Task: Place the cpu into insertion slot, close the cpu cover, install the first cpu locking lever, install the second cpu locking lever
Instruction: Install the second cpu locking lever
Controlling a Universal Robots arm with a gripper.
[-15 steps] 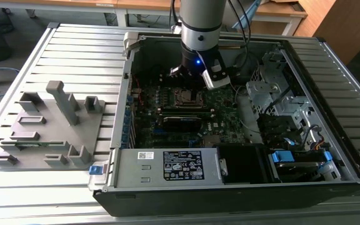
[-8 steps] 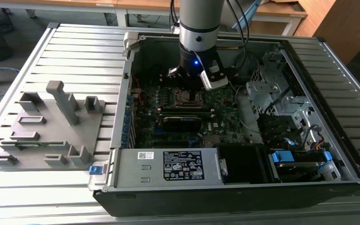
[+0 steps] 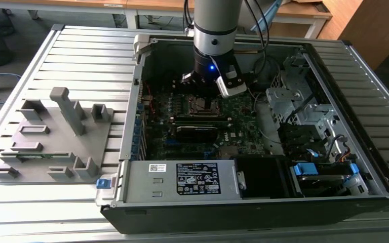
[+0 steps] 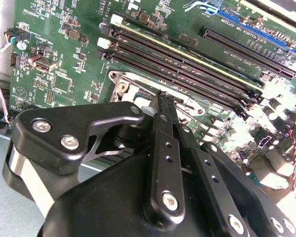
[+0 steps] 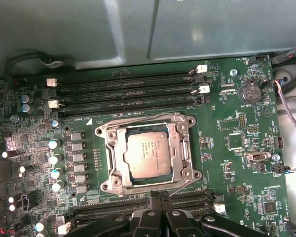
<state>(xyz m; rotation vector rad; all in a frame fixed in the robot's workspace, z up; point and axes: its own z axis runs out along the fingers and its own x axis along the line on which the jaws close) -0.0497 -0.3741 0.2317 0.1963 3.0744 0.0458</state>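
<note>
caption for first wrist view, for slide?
Cpu seated in the insertion slot, cpu cover down; gripper beside it.

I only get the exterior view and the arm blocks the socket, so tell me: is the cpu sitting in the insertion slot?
Observer: Yes. In the first wrist view the cpu lies flat in the insertion slot, grey top up.
Operator: And the cover?
Observer: The cpu cover is down, its silver frame around the chip, which shows through the window.
Operator: Where are the fingers?
Observer: The fingers are pressed together, tips at the socket's edge, on the side next to a bank of memory slots.
</note>
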